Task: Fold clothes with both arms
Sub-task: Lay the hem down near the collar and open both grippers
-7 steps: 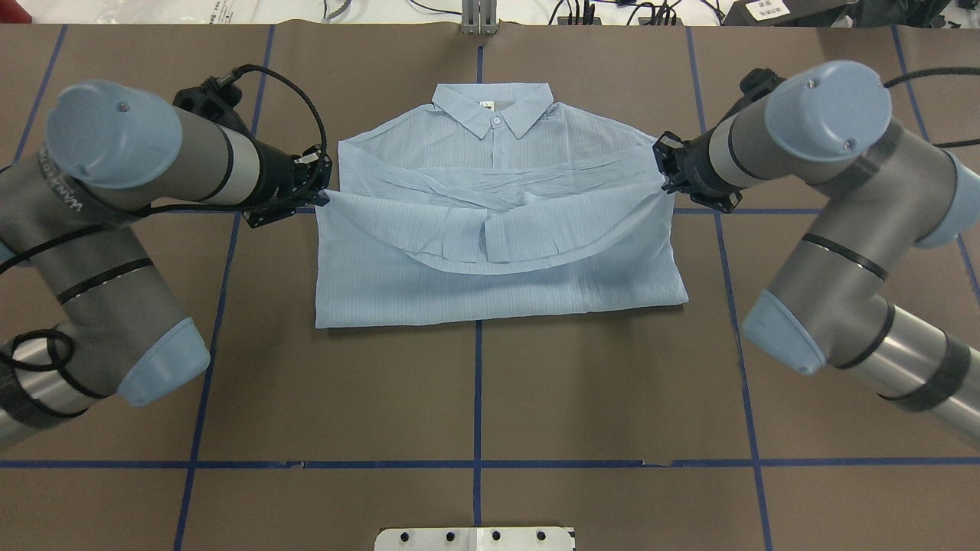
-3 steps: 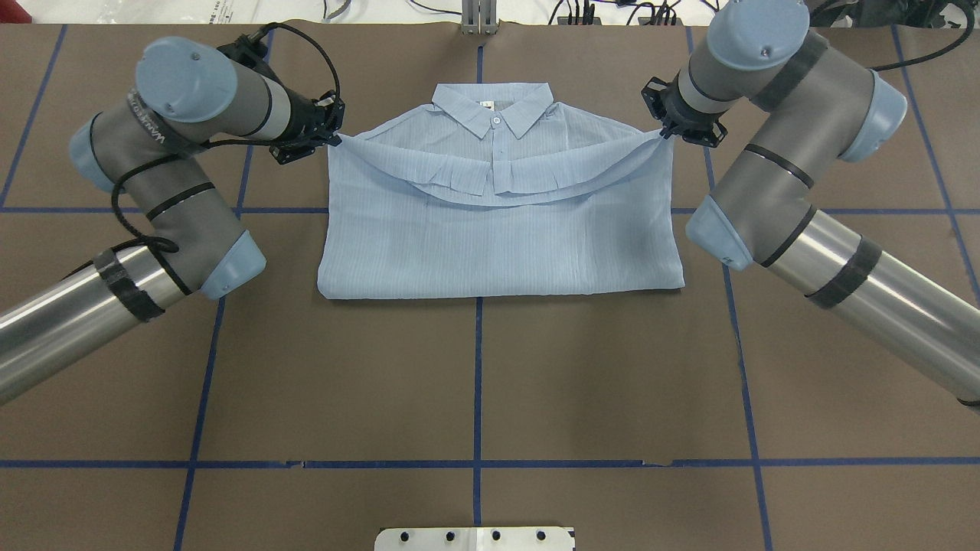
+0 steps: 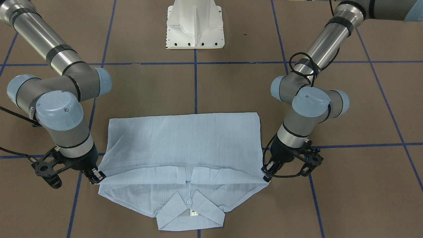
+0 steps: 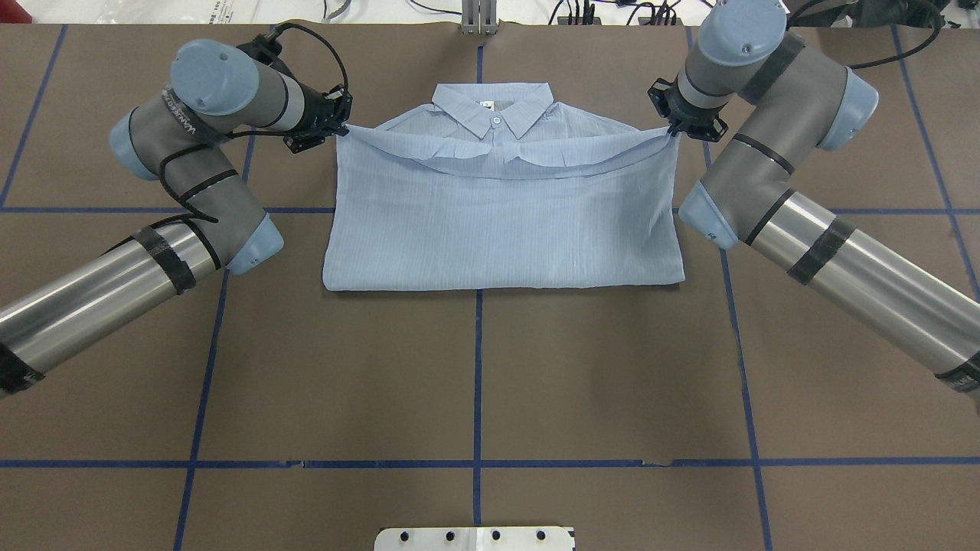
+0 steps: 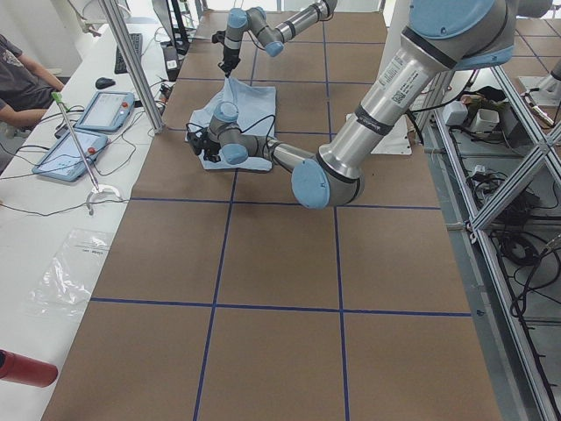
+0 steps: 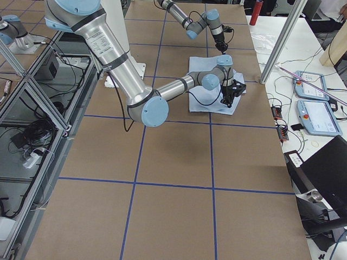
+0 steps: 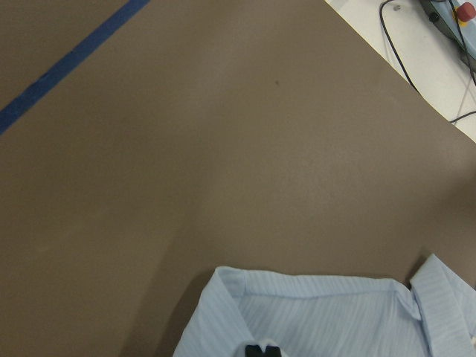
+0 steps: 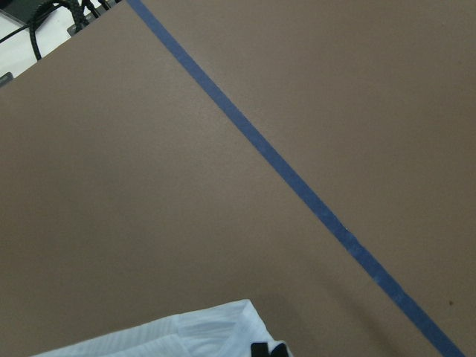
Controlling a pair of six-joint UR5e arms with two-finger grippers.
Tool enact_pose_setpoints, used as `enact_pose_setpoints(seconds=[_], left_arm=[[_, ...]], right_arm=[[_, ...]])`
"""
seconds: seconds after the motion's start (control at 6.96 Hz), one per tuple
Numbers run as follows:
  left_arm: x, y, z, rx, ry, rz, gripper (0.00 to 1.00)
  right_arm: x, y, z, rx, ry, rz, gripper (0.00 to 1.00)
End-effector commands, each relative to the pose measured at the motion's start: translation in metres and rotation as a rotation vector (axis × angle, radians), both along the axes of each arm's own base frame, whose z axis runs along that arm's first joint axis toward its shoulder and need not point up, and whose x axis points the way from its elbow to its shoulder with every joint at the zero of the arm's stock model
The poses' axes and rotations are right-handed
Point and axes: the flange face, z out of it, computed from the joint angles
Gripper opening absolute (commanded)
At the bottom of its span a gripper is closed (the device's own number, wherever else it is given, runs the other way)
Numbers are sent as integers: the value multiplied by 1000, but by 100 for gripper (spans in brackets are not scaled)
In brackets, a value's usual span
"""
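**Bottom-up fold almost laid; hem not yet released**

Nearest the robot, the white pedestal base (image 4: 475, 538) is seen at the edge of the bench (image 4: 344, 367). Its brown cover is marked off into large squares by blue tape lines (image 4: 476, 383).

Past the middle of the bench the shirt (image 4: 501, 229) is laid flat, centred on the lengthwise tape line. Its near edge is formed by a straight crease, so the lower half is judged to be already doubled over the body, with the sleeves tucked out of sight.

Farther on, the hem (image 4: 498, 162) is held just above the chest, sagging in the middle. Its left corner is pinched by the left gripper (image 4: 341, 127) and its right corner by the right gripper (image 4: 674, 132), both pressed together on the cloth.

Beyond the hem, the collar (image 4: 492, 107) and its white neck tag (image 4: 485, 105) are left uncovered at the far end.

What is left, by this judgement, is for the hem to be lowered, released and perhaps smoothed. Whether another fold is wanted cannot be told.

Beyond the far edge of the bench, cables and a white side table (image 5: 53, 202) with two tablets are seen, and a seated person (image 5: 22, 83) is partly in view.
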Motion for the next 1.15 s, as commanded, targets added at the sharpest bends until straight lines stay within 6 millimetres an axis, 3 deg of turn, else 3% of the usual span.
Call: enact_pose_setpoints(seconds=[0.0, 0.29, 0.43, 0.57, 0.72, 1.01], left_arm=[[11, -13, 5, -10, -24, -7, 0], [13, -15, 15, 1, -50, -2, 0], [11, -15, 18, 0, -55, -3, 0], [8, -16, 21, -1, -57, -9, 7], [7, -16, 24, -3, -59, -11, 15], [-17, -19, 28, 24, -36, -33, 23]], right_arm=[[-4, -8, 4, -1, 4, 2, 0], [-13, -15, -2, -4, 7, 0, 0], [-14, -17, -5, -2, 5, -1, 31], [-16, -19, -8, 0, 3, -1, 50], [-18, -19, -10, 3, 1, -3, 60], [-12, -13, -23, 46, -53, 14, 74]])
